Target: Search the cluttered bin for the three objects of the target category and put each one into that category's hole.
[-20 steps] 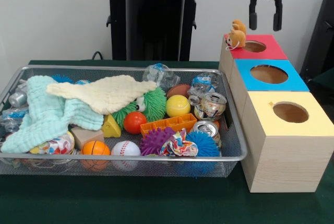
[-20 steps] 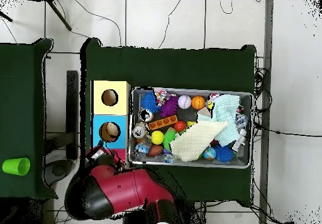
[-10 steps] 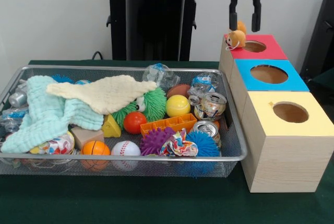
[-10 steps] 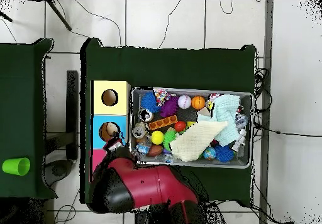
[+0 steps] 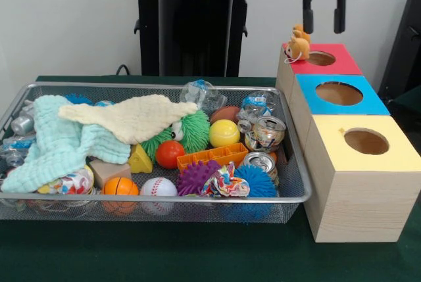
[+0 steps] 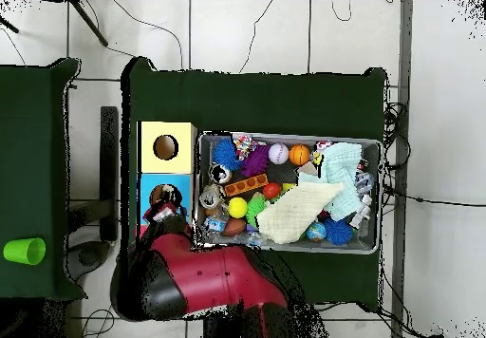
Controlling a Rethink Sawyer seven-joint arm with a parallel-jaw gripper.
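Toys fill the wire bin (image 5: 13, 108) well down and to the left of the fingers (image 5: 307, 12). At its left end lie a mint cloth (image 5: 56, 144) and a cream cloth (image 5: 131, 116) draped across it; further right come an orange ball (image 5: 120, 187), a baseball (image 5: 158, 187), a green furry ball (image 5: 187, 131), a yellow ball (image 5: 224, 133), an orange block (image 5: 212, 156), a purple spiky ball (image 5: 196, 177), a blue spiky ball (image 5: 256, 182) and two crushed cans (image 5: 268, 131) at the right end. A small orange stuffed animal (image 5: 298, 44) sits on the near left corner of the red box (image 5: 339, 64), just below and slightly left of the fingers, apart from them. The gripper (image 5: 322, 14) hangs above the red box with its two dark fingers parted and nothing between them. Below it, nearer the camera, stand the blue box (image 5: 368, 103) and the yellow box (image 5: 395, 164), each with a round hole.
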